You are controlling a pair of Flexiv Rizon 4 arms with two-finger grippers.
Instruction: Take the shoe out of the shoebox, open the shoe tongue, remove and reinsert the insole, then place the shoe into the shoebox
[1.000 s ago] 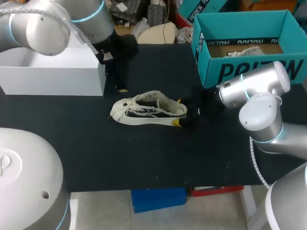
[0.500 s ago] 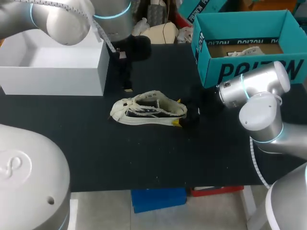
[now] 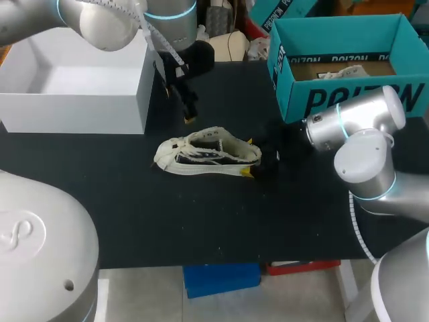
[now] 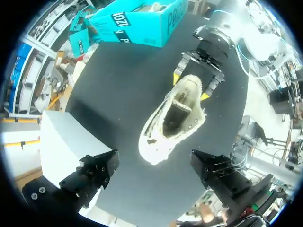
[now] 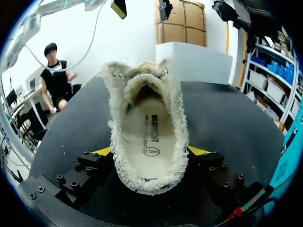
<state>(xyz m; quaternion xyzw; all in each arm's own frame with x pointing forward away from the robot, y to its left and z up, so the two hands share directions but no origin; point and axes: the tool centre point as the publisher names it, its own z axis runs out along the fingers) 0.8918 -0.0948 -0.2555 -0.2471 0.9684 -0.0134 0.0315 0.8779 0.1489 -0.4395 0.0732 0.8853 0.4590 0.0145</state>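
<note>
A white fuzzy shoe point(image 3: 208, 158) stands on its sole on the black table, toe toward the white box. My right gripper point(image 3: 253, 159) is shut on its heel, one yellow tip on each side. From the right wrist view the shoe point(image 5: 146, 132) points away between the fingers point(image 5: 102, 152), and its insole point(image 5: 149, 137) lies inside. My left gripper point(image 3: 187, 107) hangs open above the table just behind the shoe. Its wide-spread fingers point(image 4: 94, 172) frame the shoe point(image 4: 173, 118) far below. The teal shoebox point(image 3: 348, 100) stands at the back right.
A white open box point(image 3: 74, 104) stands at the back left, close to my left arm. The teal shoebox holds paper and sits right behind my right arm. Bare black table lies in front of the shoe up to the near edge.
My left arm has shifted a little to the right and turned its gripper, which is still open. The right arm and the shoe have not moved.
</note>
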